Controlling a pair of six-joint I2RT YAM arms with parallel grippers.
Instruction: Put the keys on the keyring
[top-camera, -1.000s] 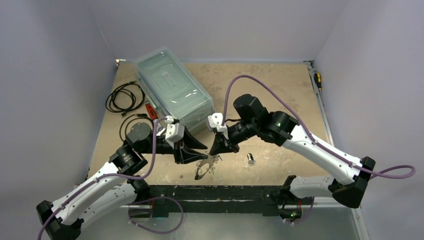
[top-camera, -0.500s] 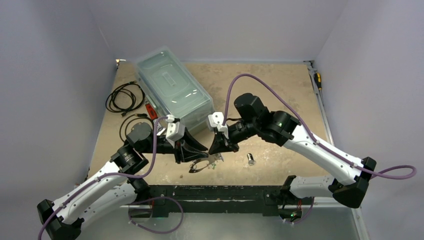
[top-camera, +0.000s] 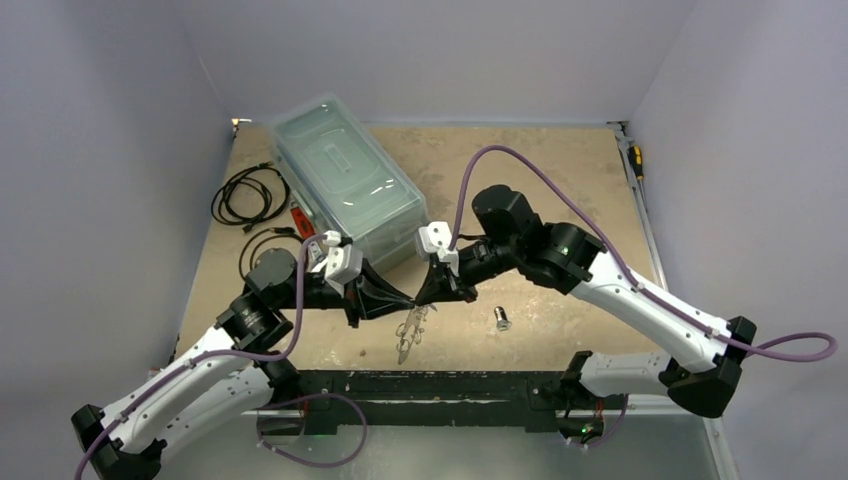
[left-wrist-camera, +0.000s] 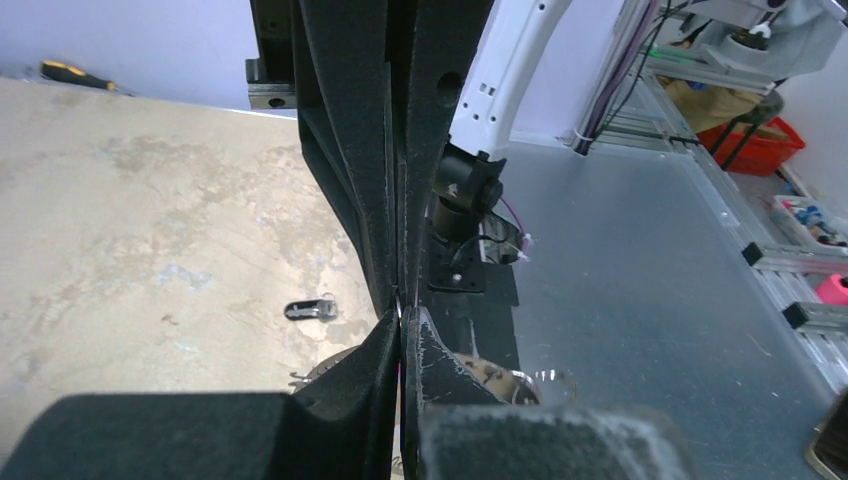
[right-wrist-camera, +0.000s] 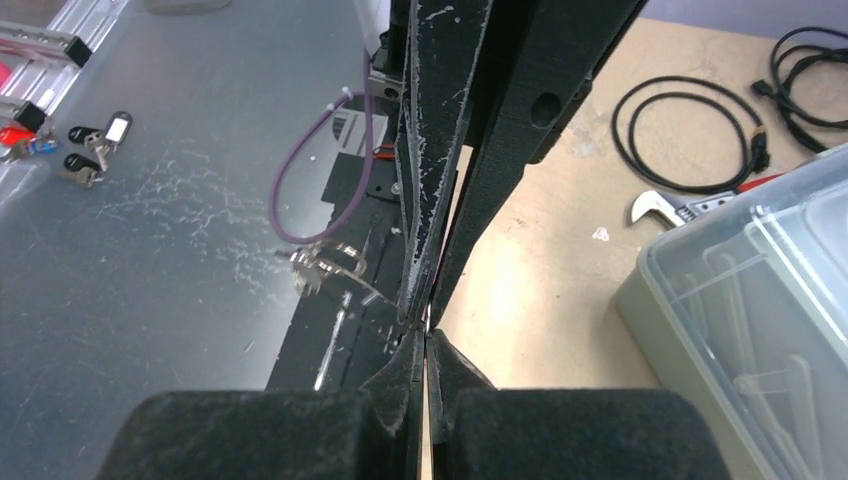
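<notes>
My two grippers meet tip to tip above the table's near edge. The left gripper (top-camera: 408, 297) (left-wrist-camera: 400, 318) is shut, and so is the right gripper (top-camera: 421, 296) (right-wrist-camera: 425, 335). Both pinch the top of the pale keyring (top-camera: 407, 332), which hangs below them, seen edge-on. Part of its loop shows beside the left jaws (left-wrist-camera: 545, 381), and its small metal rings stick out left of the right jaws (right-wrist-camera: 325, 262). One dark and silver key (top-camera: 502, 319) (left-wrist-camera: 310, 309) lies on the table, right of the grippers. The other keys lie on the grey metal surface.
A clear lidded plastic box (top-camera: 345, 180) stands just behind the grippers. Coiled black cables (top-camera: 245, 195) and a red-handled tool (top-camera: 297, 217) lie at the back left. A screwdriver (top-camera: 636, 160) rests at the right edge. Small tagged fobs (right-wrist-camera: 95, 140) lie on the grey metal surface.
My left gripper has shut on the keyring. The keyring has swung from a flat open loop to hanging narrow and edge-on.
</notes>
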